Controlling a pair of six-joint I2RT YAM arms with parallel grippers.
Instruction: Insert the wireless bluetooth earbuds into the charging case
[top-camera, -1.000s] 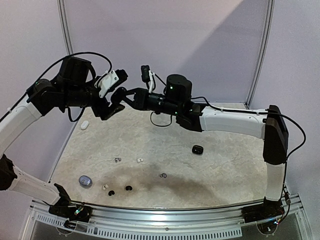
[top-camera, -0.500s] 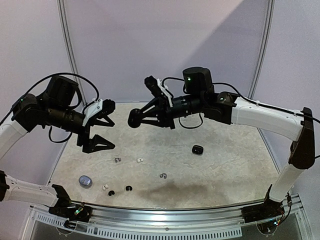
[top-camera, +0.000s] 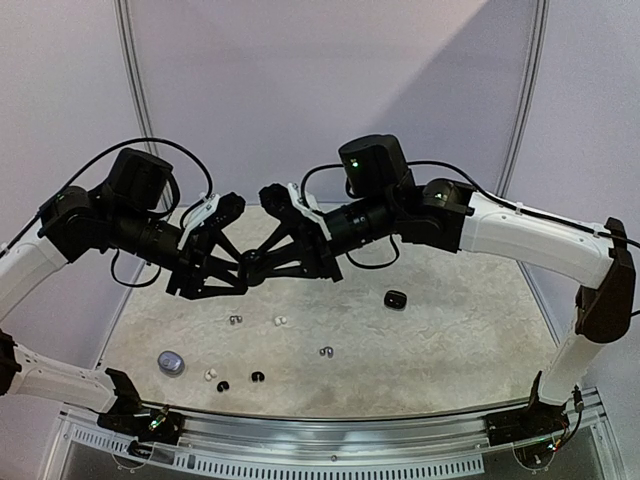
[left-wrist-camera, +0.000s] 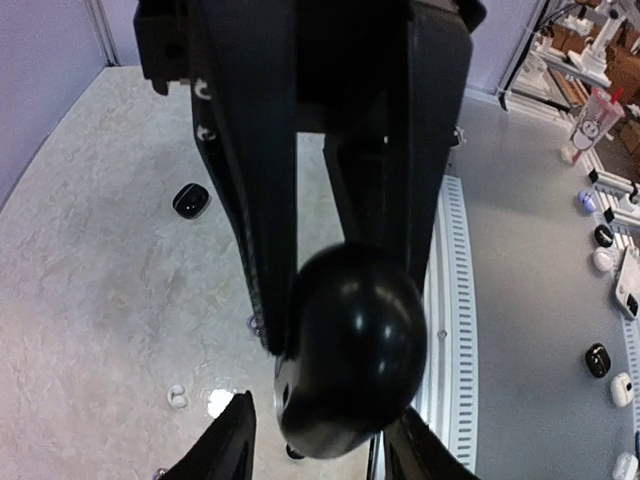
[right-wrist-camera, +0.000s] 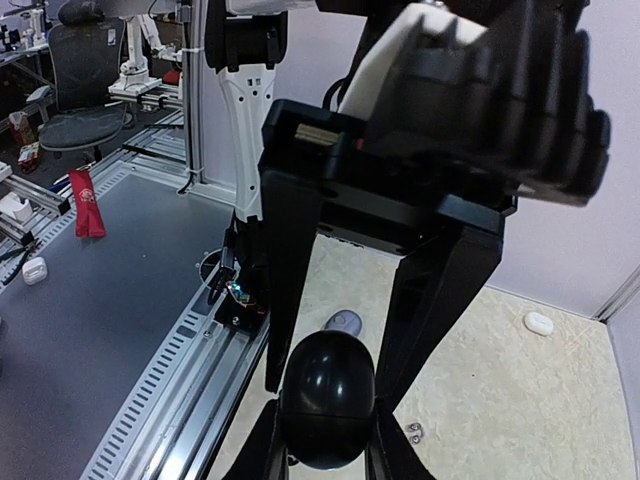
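One black case (right-wrist-camera: 326, 400) gripped midair, white case (right-wrist-camera: 539, 322) right-wrist only

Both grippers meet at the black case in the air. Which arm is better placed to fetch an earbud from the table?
Left, probably. The earbuds lie mostly on the table's near left side, below the left gripper. The right gripper clamps the case and can hold it.

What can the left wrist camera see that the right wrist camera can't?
Only the left wrist camera shows a small black case and a white earbud. Only the right wrist camera shows a grey case, a white case and an office chair. Both show the big black case up close.
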